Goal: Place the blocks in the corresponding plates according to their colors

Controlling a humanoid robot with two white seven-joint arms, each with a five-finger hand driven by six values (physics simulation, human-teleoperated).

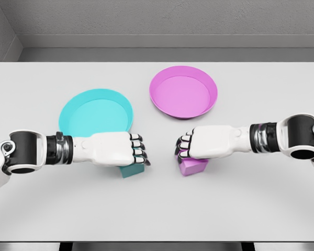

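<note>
A teal block [130, 170] lies on the white table, half hidden under my left hand [138, 152], whose fingers curl down over its top. A pink block [192, 166] sits a little to the right, under my right hand [182, 148], whose fingers curl over it the same way. Both blocks rest on the table. A teal plate [73, 121] stands just behind the left hand. A pink plate [212, 90] stands farther back, behind the right hand. Neither plate has anything in it.
The white table [157, 214] ends at a front edge near the bottom of the picture and meets a grey wall at the back. The two hands face each other, about a hand's width apart.
</note>
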